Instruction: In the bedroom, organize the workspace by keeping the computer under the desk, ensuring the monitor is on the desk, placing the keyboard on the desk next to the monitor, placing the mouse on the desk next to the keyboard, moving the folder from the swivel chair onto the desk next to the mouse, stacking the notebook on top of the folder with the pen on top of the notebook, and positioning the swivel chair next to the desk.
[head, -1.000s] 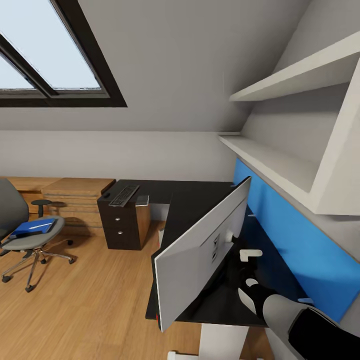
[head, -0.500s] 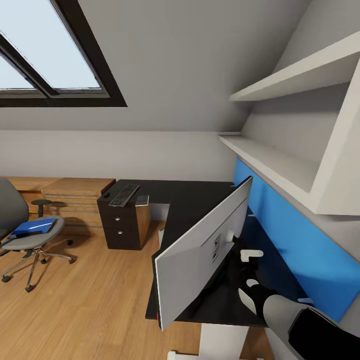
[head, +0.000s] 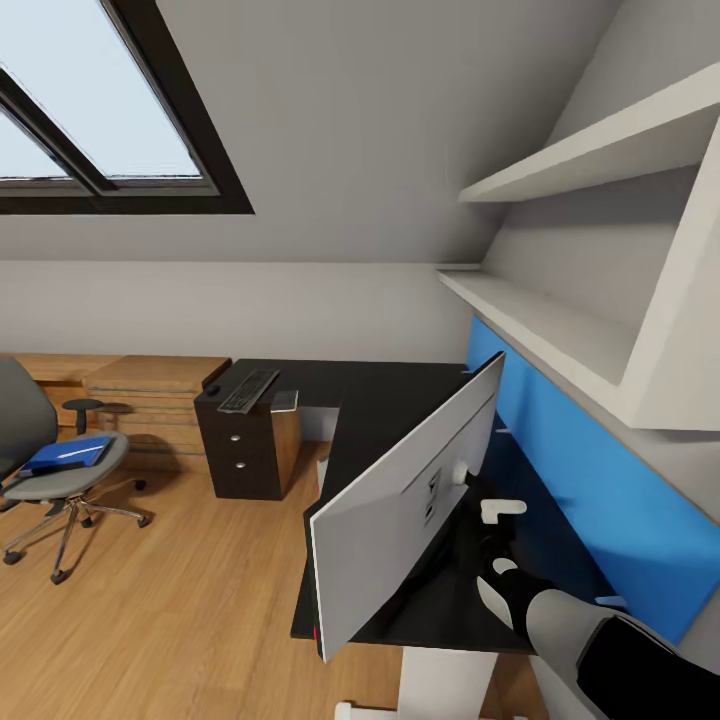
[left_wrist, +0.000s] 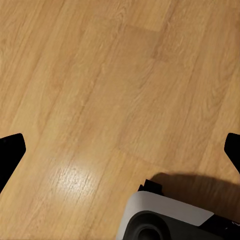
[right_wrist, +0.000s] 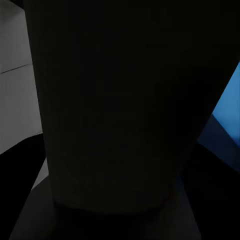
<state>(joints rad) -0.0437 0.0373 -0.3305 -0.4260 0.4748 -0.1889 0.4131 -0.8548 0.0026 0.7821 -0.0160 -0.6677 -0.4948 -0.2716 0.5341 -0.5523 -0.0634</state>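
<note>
black l-shaped counter (head: 385, 400) runs along the wall w/ the blue panel (head: 600, 480), drawers at its far end. monitor (head: 400, 500) stands tilted on the counter's near end, grey back showing, one corner hanging past the near edge. right arm reaches in behind it; right claw (head: 497, 545) is by the stand, can't tell if it's clenched, its wrist cam is just dark. swivel chair (head: 45, 460) sits on the wood floor (head: 180, 600), well apart from the counter, blue folder (head: 68, 454) on its seat. keyboard (head: 248, 390) lies at the counter's far end above the drawers. left claw (left_wrist: 120, 150) hangs released over the floor.
</note>
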